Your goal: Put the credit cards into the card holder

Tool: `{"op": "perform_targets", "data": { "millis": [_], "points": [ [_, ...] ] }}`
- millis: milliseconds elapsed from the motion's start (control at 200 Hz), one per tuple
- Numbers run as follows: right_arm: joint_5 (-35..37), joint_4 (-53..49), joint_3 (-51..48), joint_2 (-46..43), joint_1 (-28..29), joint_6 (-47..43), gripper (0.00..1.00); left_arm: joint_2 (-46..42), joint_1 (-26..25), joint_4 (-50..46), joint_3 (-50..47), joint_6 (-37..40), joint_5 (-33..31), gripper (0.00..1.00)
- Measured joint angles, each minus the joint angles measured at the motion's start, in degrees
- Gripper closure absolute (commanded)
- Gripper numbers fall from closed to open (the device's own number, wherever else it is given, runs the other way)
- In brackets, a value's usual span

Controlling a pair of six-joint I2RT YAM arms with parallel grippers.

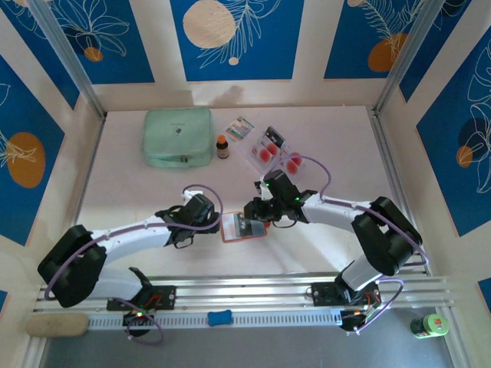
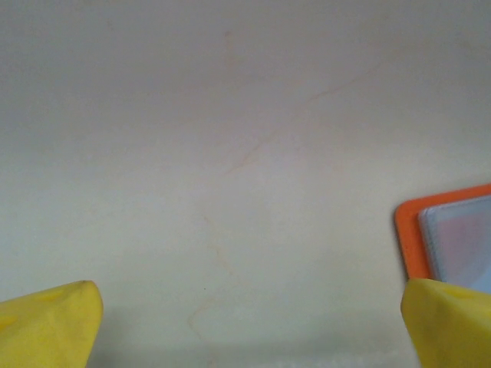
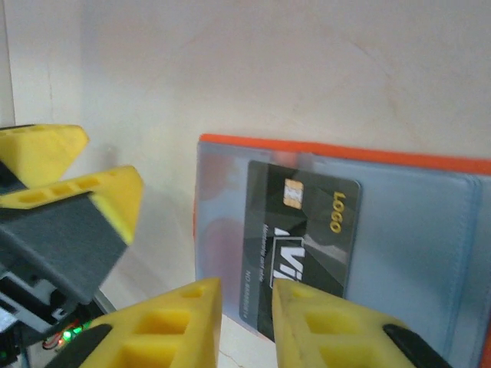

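Right gripper (image 3: 245, 314) hovers low at the holder's (image 3: 414, 253) far edge, jaws almost together. A dark card's (image 3: 307, 222) end shows in the slit, but I cannot tell if it is pinched. Left gripper (image 2: 245, 337) sits spread wide just left of the holder. Both arms reach inward, elbows out. Bare table (image 1: 123, 184) rings the open orange holder with its grey-blue pockets. Credit cards (image 1: 268, 149) lie beyond it.

Top cam is bright n evenly lit from above, w/ soft shadows under the arms on the table (image 1: 337, 130) and glare on the front rail (image 1: 253, 285). Left wrist pic is washed out, low contrast, left fingertips (image 2: 46, 326) blurry. Right wrist pic is sharper on the dark card (image 3: 307, 230), but the right fingertips (image 3: 173, 326) up close are out of focus.
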Motion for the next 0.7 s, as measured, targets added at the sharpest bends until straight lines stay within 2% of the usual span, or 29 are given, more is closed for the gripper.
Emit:
{"op": "perform_targets", "data": {
  "millis": [290,695],
  "points": [
    [-0.20,-3.08,1.38,4.52,0.20,-2.75,0.90,4.92,0.02,-0.28,1.11,0.24,1.42,0.00],
    [-0.44,-2.80,5.53,10.56,3.87,-2.69,0.95,7.89,0.04,-3.32,4.13,0.72,1.40,0.00]
  ]
}}
